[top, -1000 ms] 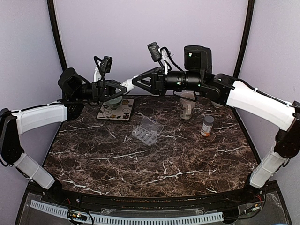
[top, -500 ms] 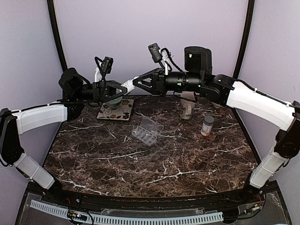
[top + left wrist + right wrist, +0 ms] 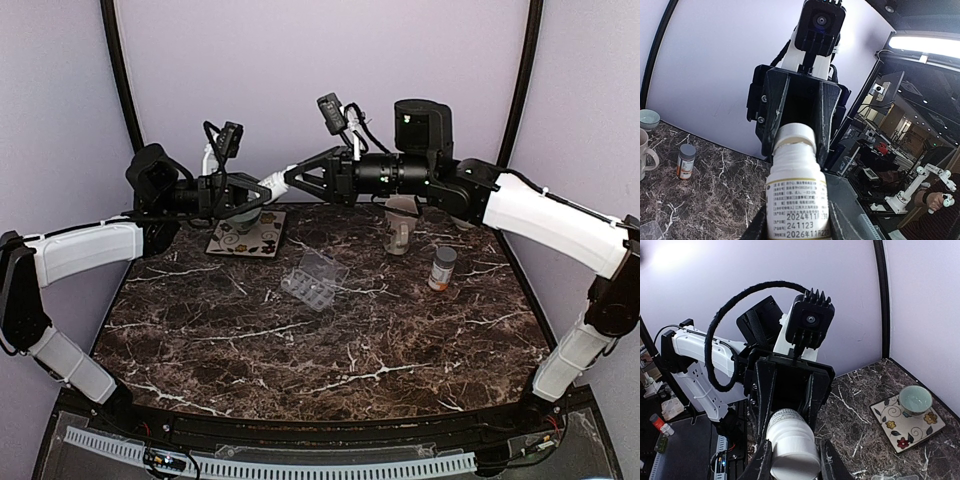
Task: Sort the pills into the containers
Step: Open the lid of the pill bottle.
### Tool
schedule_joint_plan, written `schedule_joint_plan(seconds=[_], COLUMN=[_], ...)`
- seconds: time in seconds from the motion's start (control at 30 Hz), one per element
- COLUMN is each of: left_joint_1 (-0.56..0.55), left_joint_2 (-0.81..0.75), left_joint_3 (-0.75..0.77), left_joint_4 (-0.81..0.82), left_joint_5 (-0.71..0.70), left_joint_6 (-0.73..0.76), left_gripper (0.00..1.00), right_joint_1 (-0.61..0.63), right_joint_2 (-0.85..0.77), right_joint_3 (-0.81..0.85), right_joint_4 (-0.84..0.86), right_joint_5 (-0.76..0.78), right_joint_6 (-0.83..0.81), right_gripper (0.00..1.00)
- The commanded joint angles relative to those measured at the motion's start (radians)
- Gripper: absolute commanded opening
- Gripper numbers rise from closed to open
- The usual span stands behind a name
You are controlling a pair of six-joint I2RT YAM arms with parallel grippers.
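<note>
A small white bottle [image 3: 277,181] is held level in the air above the table's back, between both grippers. My left gripper [image 3: 262,189] is shut on its labelled body [image 3: 797,200]. My right gripper [image 3: 291,178] is shut on its white cap [image 3: 792,452], which sits on the neck [image 3: 796,136]. The clear pill organizer [image 3: 313,279] lies on the marble table near the middle, lid open, apart from both grippers. No loose pills show.
An orange grey-capped bottle [image 3: 442,268] stands at the right. A beige mug [image 3: 400,232] stands behind it. A green bowl [image 3: 245,218] sits on a patterned tile [image 3: 262,243] at the back left. Purple walls close in the back and sides.
Both grippers and the white bottle between them have not moved. Nothing on the table has moved.
</note>
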Motion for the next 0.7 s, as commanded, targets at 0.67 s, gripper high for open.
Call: schedule_joint_plan(seconds=[0.67], left_joint_1=[-0.023], left_joint_2=[-0.046], left_joint_3=[0.054], left_joint_4=[-0.035], left_joint_5=[0.085], left_joint_6=[0.045], left_gripper=[0.0], right_joint_1=[-0.057], right_joint_2=[0.027], right_joint_3=[0.071], right_joint_4=[-0.045], right_joint_5=[-0.089], right_joint_6=[0.088], right_gripper=[0.05])
